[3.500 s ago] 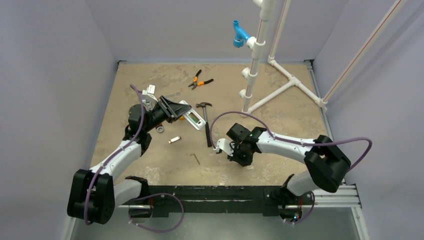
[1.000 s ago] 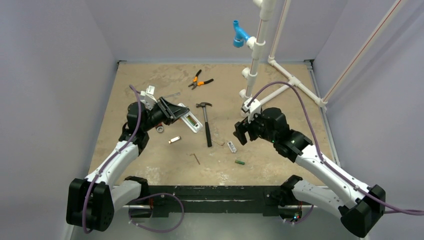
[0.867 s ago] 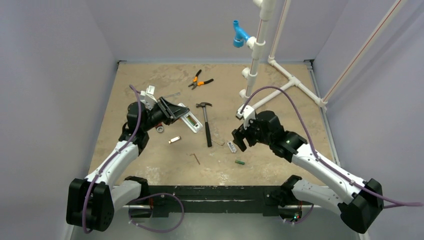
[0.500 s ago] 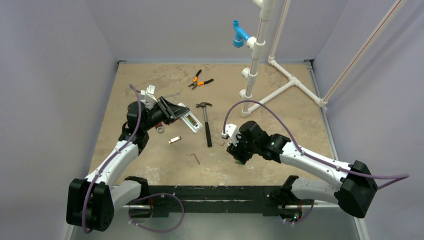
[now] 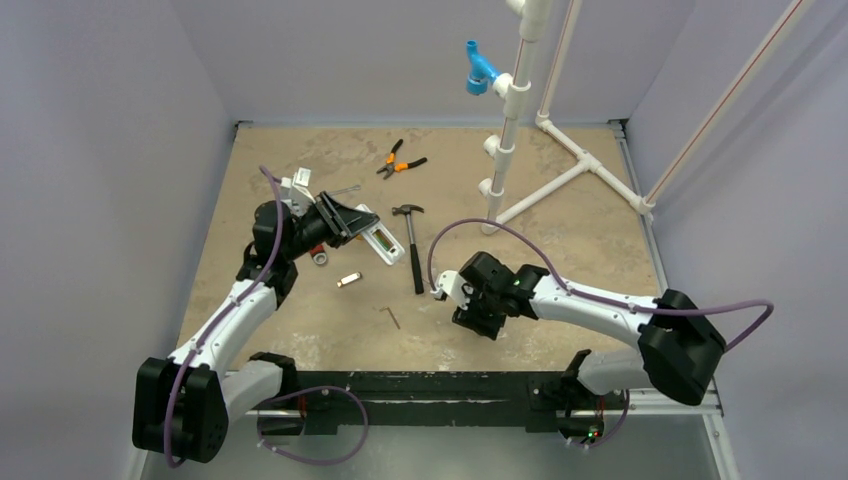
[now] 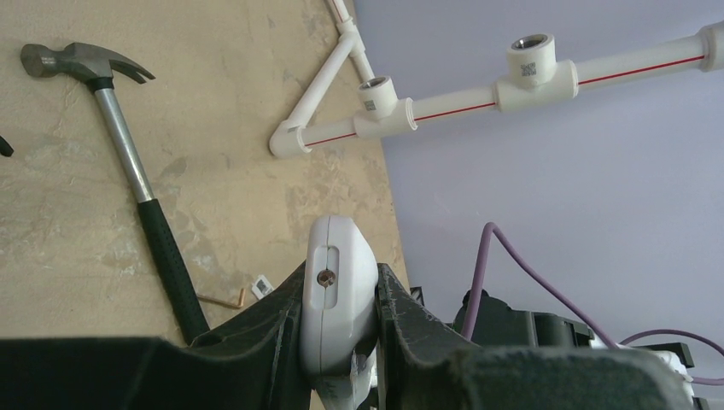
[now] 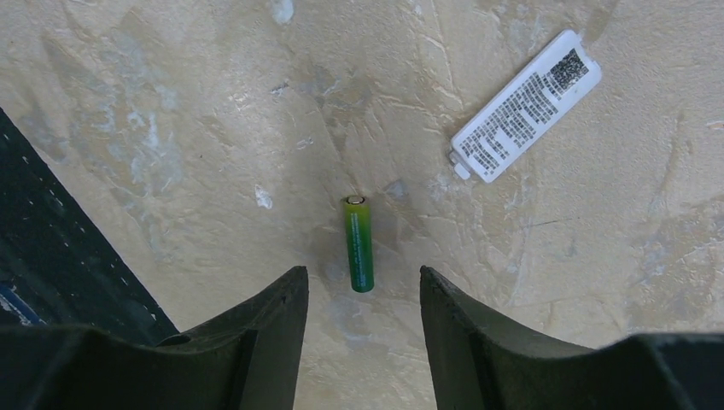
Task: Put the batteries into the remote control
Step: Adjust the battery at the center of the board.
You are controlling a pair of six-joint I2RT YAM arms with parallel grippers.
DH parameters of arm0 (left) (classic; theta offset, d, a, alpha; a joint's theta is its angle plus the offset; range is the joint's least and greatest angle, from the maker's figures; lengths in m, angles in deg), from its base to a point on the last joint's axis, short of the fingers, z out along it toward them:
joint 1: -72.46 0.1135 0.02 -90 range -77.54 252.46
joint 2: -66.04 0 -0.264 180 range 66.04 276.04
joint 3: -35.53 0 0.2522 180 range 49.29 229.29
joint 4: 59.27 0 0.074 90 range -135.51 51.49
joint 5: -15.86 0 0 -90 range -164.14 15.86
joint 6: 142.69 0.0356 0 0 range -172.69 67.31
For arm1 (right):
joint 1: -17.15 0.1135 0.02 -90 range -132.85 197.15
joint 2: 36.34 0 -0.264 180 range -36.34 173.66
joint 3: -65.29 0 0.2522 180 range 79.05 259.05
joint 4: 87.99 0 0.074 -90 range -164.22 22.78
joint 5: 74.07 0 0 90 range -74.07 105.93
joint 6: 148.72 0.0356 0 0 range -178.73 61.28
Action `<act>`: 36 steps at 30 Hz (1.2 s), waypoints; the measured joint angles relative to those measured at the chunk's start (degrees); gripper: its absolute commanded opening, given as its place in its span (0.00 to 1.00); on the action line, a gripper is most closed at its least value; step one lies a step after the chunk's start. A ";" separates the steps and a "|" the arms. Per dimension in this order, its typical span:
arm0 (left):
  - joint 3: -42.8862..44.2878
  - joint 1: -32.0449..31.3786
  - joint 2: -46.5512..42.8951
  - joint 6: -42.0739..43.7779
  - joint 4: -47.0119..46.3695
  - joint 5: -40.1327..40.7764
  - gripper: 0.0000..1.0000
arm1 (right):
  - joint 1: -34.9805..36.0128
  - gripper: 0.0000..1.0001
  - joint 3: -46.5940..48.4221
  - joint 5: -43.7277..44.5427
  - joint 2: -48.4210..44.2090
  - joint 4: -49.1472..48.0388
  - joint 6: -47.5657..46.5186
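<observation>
My left gripper [image 5: 347, 222] is shut on the white remote control [image 5: 378, 240] and holds it tilted above the table. In the left wrist view the remote control's end [image 6: 337, 295] is clamped between both fingers. My right gripper [image 5: 478, 314] hangs low over the table, open and empty. In the right wrist view one green battery [image 7: 359, 243] lies flat on the table just beyond the gap between the fingertips [image 7: 294, 286], in line with the right gripper [image 7: 361, 278]. The right gripper hides that battery in the top view. A second battery shows in the remote control's open compartment.
A white labelled battery cover [image 7: 522, 107] lies beyond the battery. A hammer [image 5: 411, 246], a bent hex key [image 5: 392, 316], a silver clip piece [image 5: 348, 279], a ring [image 5: 319, 258] and orange pliers [image 5: 400, 161] lie on the table. A white pipe frame [image 5: 515, 110] stands back right.
My right arm has swung from the back right toward the front and come down over the green battery, fingers open. The left arm and the remote control have not moved.
</observation>
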 measured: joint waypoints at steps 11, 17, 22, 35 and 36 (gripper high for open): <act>0.57 0.00 0.00 0.37 0.55 -0.09 0.00 | 0.68 0.34 0.33 0.87 3.78 0.00 -0.81; 0.57 0.00 0.00 0.39 0.98 -0.09 0.00 | 0.70 0.28 1.22 1.66 5.55 0.35 -1.07; 0.57 0.00 0.00 0.42 1.22 -0.09 0.00 | 0.72 0.14 1.57 1.60 6.01 0.44 -1.14; 0.92 0.00 0.00 1.20 2.12 -0.07 0.00 | 0.74 0.00 2.01 0.48 -2.95 -1.75 -2.71; 1.07 0.00 0.04 1.38 2.34 -0.04 0.00 | 0.74 0.00 1.68 0.09 -6.23 -3.21 -2.78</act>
